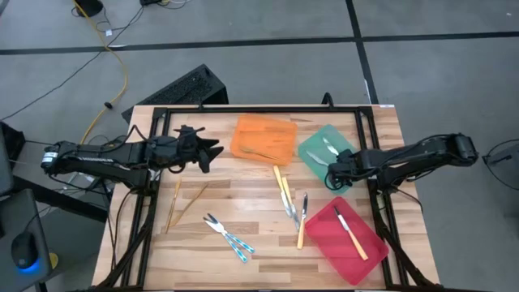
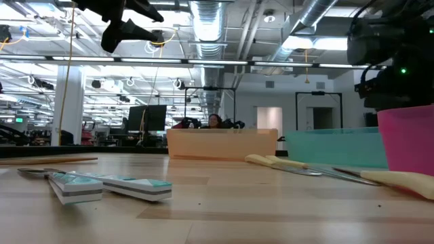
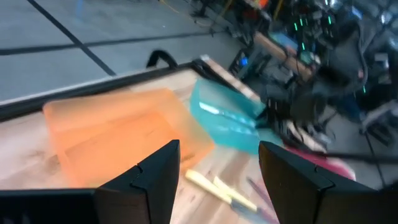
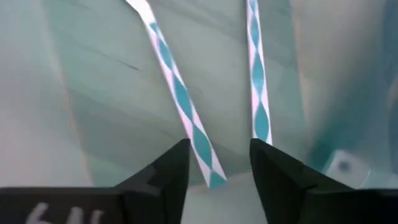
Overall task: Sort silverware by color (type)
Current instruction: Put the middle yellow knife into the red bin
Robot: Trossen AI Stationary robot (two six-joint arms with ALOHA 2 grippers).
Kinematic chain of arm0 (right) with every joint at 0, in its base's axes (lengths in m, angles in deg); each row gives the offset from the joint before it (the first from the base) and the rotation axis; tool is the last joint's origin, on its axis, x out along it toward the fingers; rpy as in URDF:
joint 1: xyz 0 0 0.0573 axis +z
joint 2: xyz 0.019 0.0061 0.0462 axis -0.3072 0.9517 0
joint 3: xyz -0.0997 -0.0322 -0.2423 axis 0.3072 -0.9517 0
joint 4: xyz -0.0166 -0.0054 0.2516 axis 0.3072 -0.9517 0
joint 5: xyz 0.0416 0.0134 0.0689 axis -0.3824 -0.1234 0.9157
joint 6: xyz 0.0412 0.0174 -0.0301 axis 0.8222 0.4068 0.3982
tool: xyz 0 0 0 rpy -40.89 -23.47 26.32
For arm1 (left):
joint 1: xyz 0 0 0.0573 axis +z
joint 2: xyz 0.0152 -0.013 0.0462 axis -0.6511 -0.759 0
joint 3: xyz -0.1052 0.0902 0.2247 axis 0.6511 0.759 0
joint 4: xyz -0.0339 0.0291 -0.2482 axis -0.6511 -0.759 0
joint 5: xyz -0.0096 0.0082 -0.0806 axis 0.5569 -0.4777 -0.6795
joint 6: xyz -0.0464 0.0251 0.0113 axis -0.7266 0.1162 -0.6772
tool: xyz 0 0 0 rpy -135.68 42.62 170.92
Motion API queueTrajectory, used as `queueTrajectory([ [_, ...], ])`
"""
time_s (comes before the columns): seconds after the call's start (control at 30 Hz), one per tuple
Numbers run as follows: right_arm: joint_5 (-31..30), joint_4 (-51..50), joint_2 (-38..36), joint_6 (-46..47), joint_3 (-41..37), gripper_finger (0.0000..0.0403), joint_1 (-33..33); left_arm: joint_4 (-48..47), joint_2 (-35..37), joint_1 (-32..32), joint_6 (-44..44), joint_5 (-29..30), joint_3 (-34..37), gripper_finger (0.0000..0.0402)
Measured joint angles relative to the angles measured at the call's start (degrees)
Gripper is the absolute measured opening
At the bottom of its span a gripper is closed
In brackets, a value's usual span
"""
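My left gripper is open and raised above the table, left of the orange tray, which holds a gold utensil. My right gripper is open over the near end of the green tray. Two blue-striped utensils lie flat in that tray, and the handle end of one lies between the fingers. Gold pieces, a blue-handled pair and yellow-handled pieces lie flat on the table.
The red tray sits at the near right and holds a yellow-handled utensil. A black frame runs round the table's far and side edges. Bare wood shows between the gold pieces and the yellow-handled ones.
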Motion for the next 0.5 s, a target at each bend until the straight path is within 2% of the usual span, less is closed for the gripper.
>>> queueTrajectory([
  [0.13, -0.2, -0.2, -1.7, -2.1, 2.7, 0.0215, 0.0, -4.6, 0.0, 0.0, 1.8, -6.0, 0.0, 0.0200],
  [0.23, -0.8, 0.0, -3.1, -4.3, 5.7, 0.0222, 0.0, -7.0, -0.1, -0.4, 2.5, -10.7, 0.0, 0.0200],
  [0.4, -0.9, 2.3, -4.1, -5.2, 11.5, 0.0223, 0.2, -7.2, -1.6, -2.1, 2.2, -12.2, 0.0, 0.0200],
  [0.5, -1.1, 9.5, -3.5, -3.4, 13.4, 0.0223, 1.5, -7.1, -3.2, -3.0, 2.1, -11.4, 0.0, 0.0200],
])
